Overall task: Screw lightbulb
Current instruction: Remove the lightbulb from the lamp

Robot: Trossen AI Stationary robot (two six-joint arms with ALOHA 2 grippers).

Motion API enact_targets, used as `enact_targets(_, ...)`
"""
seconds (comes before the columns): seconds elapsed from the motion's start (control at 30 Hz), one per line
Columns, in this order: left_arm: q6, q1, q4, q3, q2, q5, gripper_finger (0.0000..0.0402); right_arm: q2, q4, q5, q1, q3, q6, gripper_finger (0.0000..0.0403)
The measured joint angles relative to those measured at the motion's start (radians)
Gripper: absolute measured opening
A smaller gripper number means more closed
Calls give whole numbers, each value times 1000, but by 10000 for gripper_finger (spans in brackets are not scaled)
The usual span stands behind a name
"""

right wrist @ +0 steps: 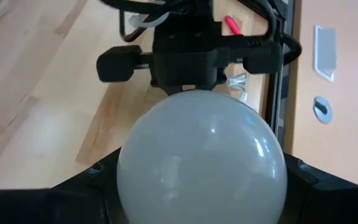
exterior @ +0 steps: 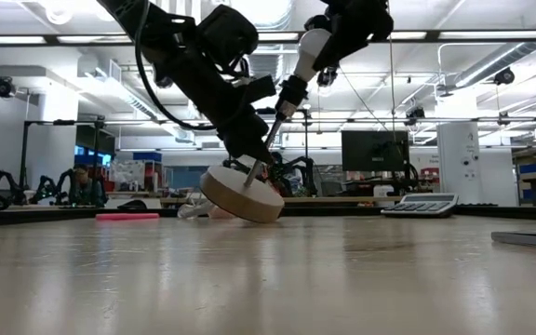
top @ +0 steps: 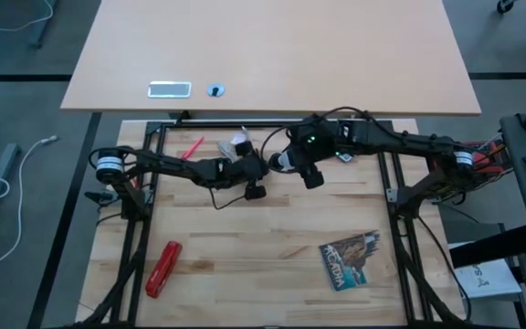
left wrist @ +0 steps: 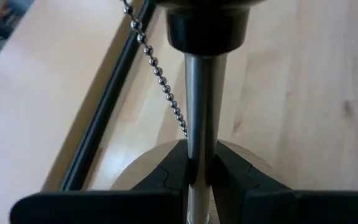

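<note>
Fingers [left wrist: 229,177] of my left gripper [left wrist: 202,180] pinch the one lamp stem [left wrist: 202,112]; right gripper [right wrist: 197,186] cups the one lightbulb [right wrist: 202,158]. One wooden base [exterior: 242,195] tilts off the table [exterior: 342,279], with bare wood all around.

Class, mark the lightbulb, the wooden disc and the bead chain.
lightbulb [right wrist: 201,158]: right wrist view, middle of its white globe.
wooden disc [exterior: 240,197]: low view, its tilted rim.
bead chain [left wrist: 160,78]: left wrist view, a mid-chain bead.
</note>
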Motion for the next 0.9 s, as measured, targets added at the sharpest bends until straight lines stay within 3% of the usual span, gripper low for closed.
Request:
enact_targets(0.4, 45, -3, 13, 0, 0, 96, 36, -17, -46, 3, 19, 0, -192, 250)
enact_targets(0.57, 59, -4, 35, -14, 1, 101, 36, -21, -52, 10, 27, 0, -214, 250)
enact_targets(0.77, 83, -4, 142, -56, 2, 176, 36, -34, -72, 2, 28, -1, -224, 250)
enact_targets(0.9, 59, -5, 218, -72, 2, 119, 46, -36, -68, 5, 28, -1, -171, 248)
